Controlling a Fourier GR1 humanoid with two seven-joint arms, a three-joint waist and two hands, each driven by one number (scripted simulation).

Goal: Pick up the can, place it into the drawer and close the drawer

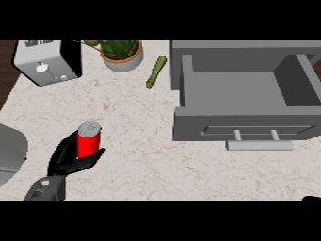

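Left hand (pixel 71 157) grips red can (pixel 88 139); drawer (pixel 250 92) open.

Red cylindrical can with silver lid (pixel 88 140) in the black left hand (pixel 71 157); grey open drawer (pixel 250 94), beige veined marble counter (pixel 128 113).

No text, label, brand, number or sign could be read anywhere in the view. The can (pixel 88 139) showed only a plain red side and a grey top, with no lettering to make out. The toaster (pixel 46 62) had dark slots and a small knob on its face, but no markings that could be read. The drawer (pixel 250 89) front carried only a handle, without any writing. The pot (pixel 123 60) was likewise blank.
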